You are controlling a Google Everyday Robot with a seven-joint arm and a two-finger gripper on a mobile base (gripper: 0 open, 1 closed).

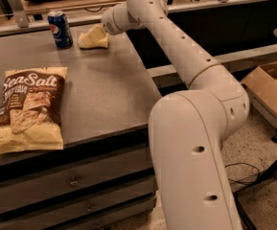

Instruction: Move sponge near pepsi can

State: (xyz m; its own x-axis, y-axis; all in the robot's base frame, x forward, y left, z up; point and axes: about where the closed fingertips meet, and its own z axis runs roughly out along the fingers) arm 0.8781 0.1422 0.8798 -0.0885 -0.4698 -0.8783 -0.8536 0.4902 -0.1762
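The pale yellow sponge [92, 38] lies at the far end of the grey table [104, 85], just right of the dark blue pepsi can [60, 28], which stands upright. A narrow gap separates the sponge from the can. My gripper [103, 31] is at the end of the white arm, right at the sponge's right end and touching or nearly touching it. The wrist hides how it meets the sponge.
A large brown-and-yellow Sea Salt chip bag [27, 110] lies flat on the near left of the table. My white arm [186, 66] reaches over the table's right edge. A cardboard box [271, 85] sits on the floor at right. A rail [13, 28] runs behind the table.
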